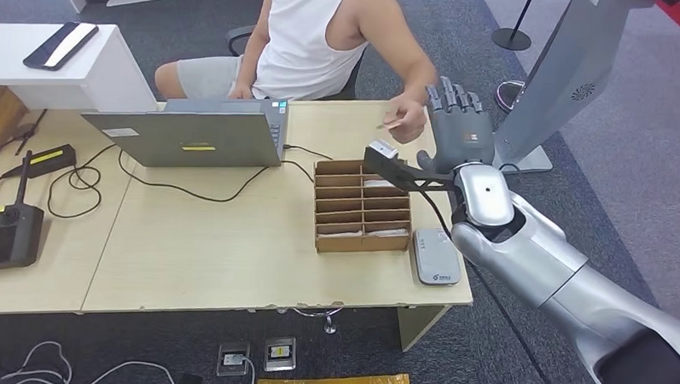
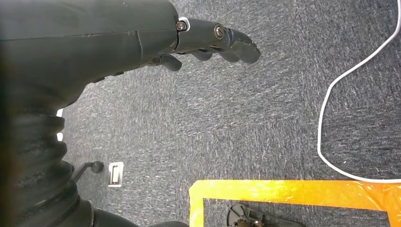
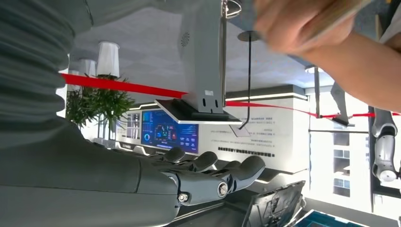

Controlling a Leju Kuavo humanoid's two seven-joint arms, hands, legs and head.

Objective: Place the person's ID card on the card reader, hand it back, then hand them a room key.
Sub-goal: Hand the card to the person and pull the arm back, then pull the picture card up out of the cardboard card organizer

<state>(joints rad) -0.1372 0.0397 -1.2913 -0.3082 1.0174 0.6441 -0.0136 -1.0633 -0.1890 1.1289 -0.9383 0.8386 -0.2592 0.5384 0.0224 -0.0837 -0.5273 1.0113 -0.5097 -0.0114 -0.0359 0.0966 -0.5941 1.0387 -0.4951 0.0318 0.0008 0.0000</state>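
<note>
Head view: the robot's right hand [image 1: 460, 128] is raised above the far right corner of the worktop [image 1: 198, 247], fingers extended and apart, grasping nothing. Just beside it, the person's hand [image 1: 405, 119] holds a thin card [image 1: 386, 124], presumably the ID card, edge-on and too small to identify with certainty. Card and robot hand are close but appear not to touch. The right wrist view shows the same open fingers [image 3: 213, 175] with the person's blurred hand [image 3: 302, 23] nearby.

The card reader [image 1: 437, 257], a small grey unit, lies at the near right edge of the worktop, just beside a compartmented cardboard tray [image 1: 362, 208] containing pale flat items, probably the room keys. Nothing rests on the reader. A laptop [image 1: 193, 136] stands to the left of the tray.

The left hand [image 2: 208, 42] hangs over the carpeted floor [image 2: 246, 123], its fingers loosely curved and apart, holding nothing.

Judged progress: the moment reads as a card handover between person and robot, though the direction cannot be told. If the card is arriving, every step remains; if it is being returned, only the key delivery is left. No key is held.
</note>
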